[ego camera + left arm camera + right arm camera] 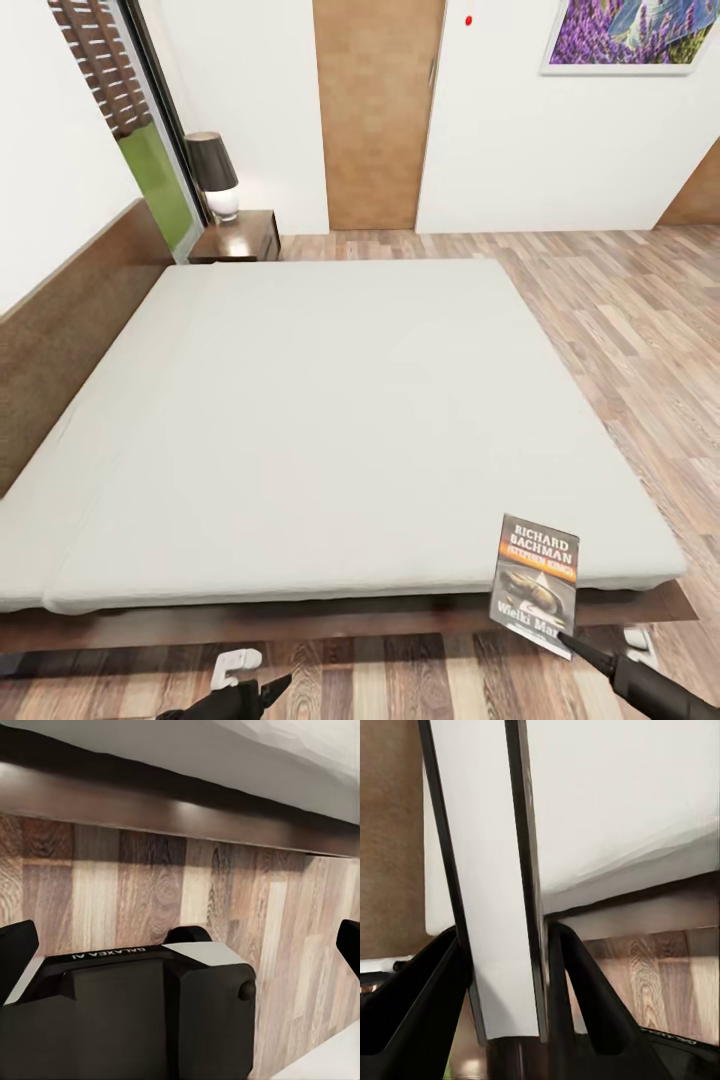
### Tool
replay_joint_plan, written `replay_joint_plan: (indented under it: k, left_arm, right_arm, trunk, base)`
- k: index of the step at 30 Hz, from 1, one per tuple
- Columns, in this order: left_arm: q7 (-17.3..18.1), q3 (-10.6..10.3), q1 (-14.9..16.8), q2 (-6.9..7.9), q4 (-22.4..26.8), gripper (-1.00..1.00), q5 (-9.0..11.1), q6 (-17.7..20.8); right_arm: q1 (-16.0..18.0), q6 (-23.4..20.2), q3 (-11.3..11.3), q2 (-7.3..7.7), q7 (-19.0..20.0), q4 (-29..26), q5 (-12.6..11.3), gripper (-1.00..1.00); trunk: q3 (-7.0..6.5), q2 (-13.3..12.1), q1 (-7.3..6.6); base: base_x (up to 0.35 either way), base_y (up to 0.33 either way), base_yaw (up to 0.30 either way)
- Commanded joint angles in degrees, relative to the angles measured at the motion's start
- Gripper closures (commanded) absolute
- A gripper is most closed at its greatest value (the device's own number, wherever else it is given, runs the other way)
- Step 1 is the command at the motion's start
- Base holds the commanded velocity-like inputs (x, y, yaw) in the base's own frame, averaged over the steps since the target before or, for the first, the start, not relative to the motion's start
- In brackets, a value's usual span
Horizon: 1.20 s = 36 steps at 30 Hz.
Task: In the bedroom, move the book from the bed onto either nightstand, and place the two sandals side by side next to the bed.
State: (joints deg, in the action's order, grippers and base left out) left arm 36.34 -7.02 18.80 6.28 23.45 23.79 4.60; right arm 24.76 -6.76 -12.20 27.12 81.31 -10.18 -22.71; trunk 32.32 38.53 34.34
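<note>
Nearest us, our right gripper (506,1020) pinches the book (537,585) by its lower edge, holding it upright just off the bed (330,420) corner. We judge it thick and stiff, so it stays straight in the grip. Our left gripper (180,945) hangs spread above the floor (150,885).

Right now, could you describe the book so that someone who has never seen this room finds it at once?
Find the large bed with the pale mattress. At its near right corner, the right hand holds the book upright by its lower edge. It is the one thick printed thing there: dark cover, white "Richard Bachman" lettering, orange band.
</note>
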Motion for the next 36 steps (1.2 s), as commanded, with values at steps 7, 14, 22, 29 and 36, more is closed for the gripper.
replay_joint_plan:
  k: [7, 14, 22, 29, 36]
  left_arm:
    - [0.09, -0.32, 0.01, -0.15, -0.24, -1.00, 0.64, 0.54]
    - [-0.20, -0.36, -0.04, -1.12, -1.29, -1.00, 0.67, 0.44]
    - [-0.01, -0.37, -0.07, -1.26, -2.61, -1.00, 0.61, 0.36]
    - [-0.02, -0.37, -0.08, -1.27, -2.69, -1.00, 0.57, 0.40]
    - [0.04, -0.37, -0.08, -1.27, -2.70, -1.00, 0.56, 0.41]
  right_arm:
    - [0.03, 1.24, 0.21, 0.00, -0.22, 0.70, 0.45, 1.00]
    - [0.03, 1.88, 0.21, -0.19, -0.37, 0.84, 0.56, 1.00]
    - [0.03, 3.66, 0.18, -0.37, -0.39, 0.95, 0.56, 1.00]
    - [0.03, 4.47, 0.19, -0.44, -0.36, 0.98, 0.56, 1.00]
    - [0.03, 4.56, 0.16, -0.46, -0.11, 0.97, 0.56, 1.00]
  trunk:
    - [-1.21, -2.77, -1.53]
    - [-2.47, -5.58, -3.07]
    - [-3.90, -8.79, -4.82]
    - [-5.16, -11.60, -6.36]
    - [-6.42, -14.40, -7.90]
  base:
    - [0.000, 0.000, 0.000]
    - [0.000, 0.000, 0.000]
    - [0.000, 0.000, 0.000]
    - [0.000, 0.000, 0.000]
    - [0.000, 0.000, 0.000]
